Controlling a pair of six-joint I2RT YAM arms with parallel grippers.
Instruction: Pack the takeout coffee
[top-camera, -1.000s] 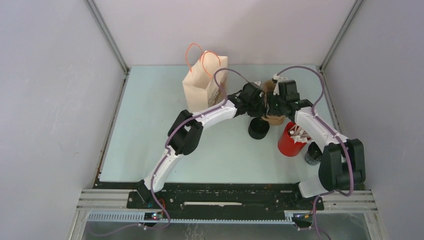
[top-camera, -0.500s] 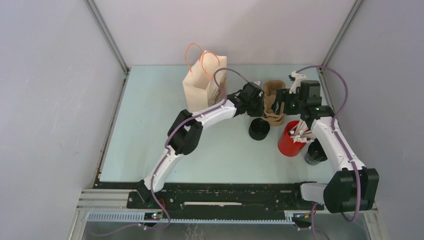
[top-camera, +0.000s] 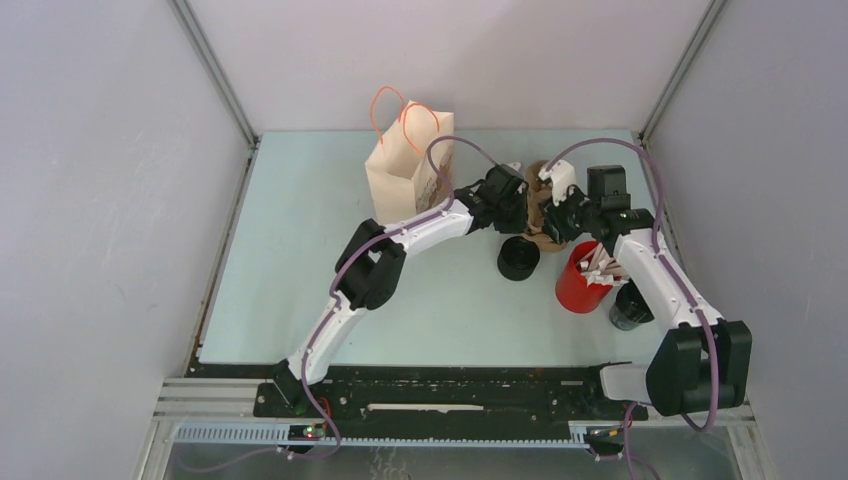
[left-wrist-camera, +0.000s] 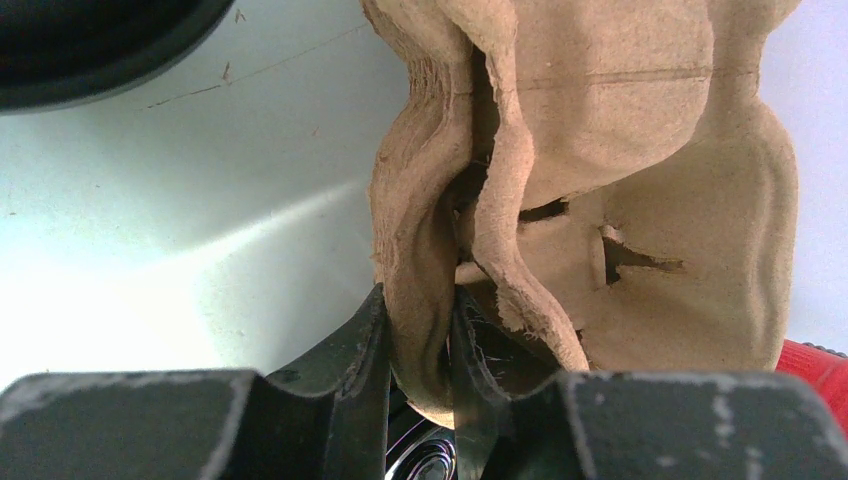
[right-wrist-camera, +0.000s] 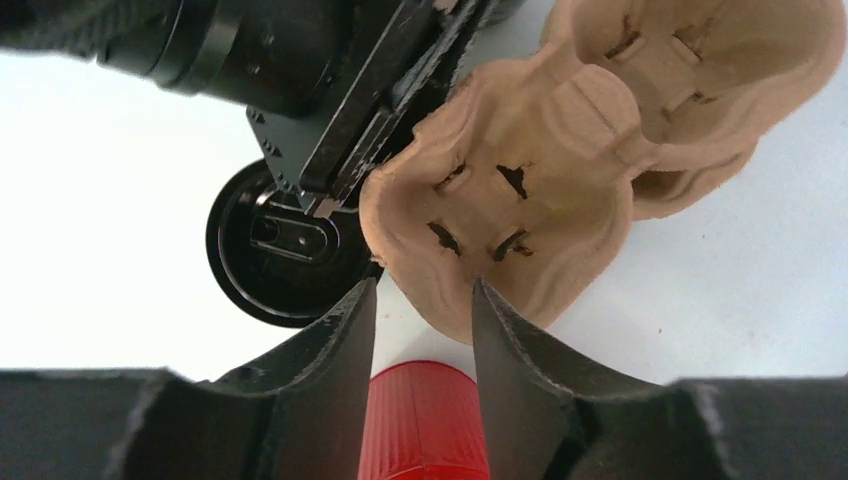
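Pulp carrier (right-wrist-camera: 560, 150) is pinched at its wall by L tool (left-wrist-camera: 418, 315), jaws clamped on it. R tool (right-wrist-camera: 420, 300) is raised beside the carrier, jaws partly apart; it holds nothing. Carrier is best held level w/ light pressure, cavities up. Pulp is fibrous, soft, probably easily torn. The takeout coffee (top-camera: 518, 257), black, round, lidded, is stood on the surface (top-camera: 300, 250) mid-frame, just below the carrier.
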